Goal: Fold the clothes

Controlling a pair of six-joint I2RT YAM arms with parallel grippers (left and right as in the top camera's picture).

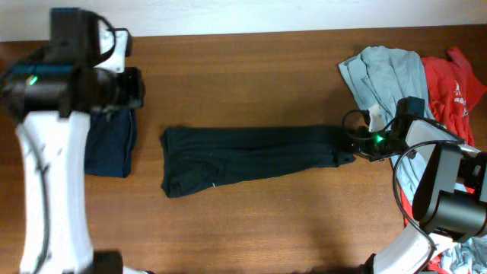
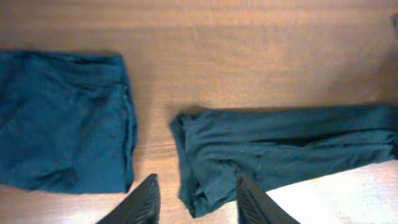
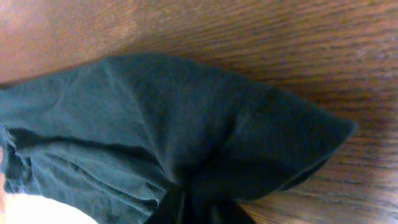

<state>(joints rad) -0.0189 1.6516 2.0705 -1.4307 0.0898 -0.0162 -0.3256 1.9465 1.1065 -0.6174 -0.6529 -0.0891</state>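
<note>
Fabric of the black garment lay stretched in a long band across the middle of the wooden surface. The right gripper was clamped tight on its bunched right end. The left gripper hovered over the left end, fingers partly spread, holding nothing. A folded navy garment lay just left; a pale blue-grey garment and a red garment were heaped far right.

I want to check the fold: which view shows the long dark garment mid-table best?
Overhead: the long dark garment lies there whole, end to end. The left wrist view shows its left end and most of its length; the right wrist view its bunched right end and much of its length.
</note>
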